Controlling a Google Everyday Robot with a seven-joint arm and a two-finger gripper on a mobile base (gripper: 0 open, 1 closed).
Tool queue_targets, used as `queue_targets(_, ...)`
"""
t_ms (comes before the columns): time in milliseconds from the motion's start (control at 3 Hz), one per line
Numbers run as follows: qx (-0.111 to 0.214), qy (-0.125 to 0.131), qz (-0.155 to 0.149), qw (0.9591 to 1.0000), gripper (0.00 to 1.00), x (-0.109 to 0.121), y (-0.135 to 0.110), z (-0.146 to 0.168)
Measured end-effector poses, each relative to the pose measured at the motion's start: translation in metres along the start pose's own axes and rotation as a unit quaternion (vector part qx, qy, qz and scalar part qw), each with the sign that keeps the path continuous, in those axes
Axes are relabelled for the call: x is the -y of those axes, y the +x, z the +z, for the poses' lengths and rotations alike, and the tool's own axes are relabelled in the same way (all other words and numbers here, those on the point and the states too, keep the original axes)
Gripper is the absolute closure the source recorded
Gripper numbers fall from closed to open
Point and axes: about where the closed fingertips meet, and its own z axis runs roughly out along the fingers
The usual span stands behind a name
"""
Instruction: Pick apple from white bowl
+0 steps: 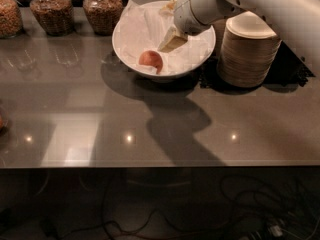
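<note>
The apple (pixel 150 60) lay on crumpled white paper (pixel 140 29) in the white bowl (pixel 117 46). It sat near the gripper (pixel 172 40), below and to the picture's left of it, and the two were not touching. Judged by its look, it was a firm, light fruit with smooth, somewhat slippery skin that a hard squeeze would bruise. Being round, it would likely roll on the loose paper if nudged, so the best hold seemed to be across its widest part, from above.

The gripper hung over the middle of the bowl, inside the rim and tilted well away from straight down. Whether it was wide or narrow could not be told, but it held nothing that showed.

The white bowl, the largest container, held only the paper and the apple. To the gripper's right in the picture stood a stack of beige disposable bowls (pixel 247 54), just beside the white bowl. Off to its left stood glass jars (pixel 102 6) filled with brown dry goods.
</note>
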Motion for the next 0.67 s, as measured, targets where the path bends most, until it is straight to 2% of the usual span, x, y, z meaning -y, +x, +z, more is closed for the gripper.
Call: queue_targets(667,-0.006,-0.041,0.000,0.9991,0.35,-0.023,0.008,0.008)
